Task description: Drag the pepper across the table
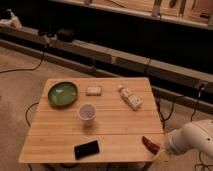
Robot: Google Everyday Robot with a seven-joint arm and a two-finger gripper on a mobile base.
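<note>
arm: a thick white limb is showing smooth, rounded shells, with one bulbous cover swelling out near its end.
surface: the white casing is catching warm light along its top and shading to grey underneath.
gripper: it is sitting at the arm's tip, low in the right of the view, looking pale and small against the arm, its fingers standing apart.
markings: any are too blurred to tell.
</note>
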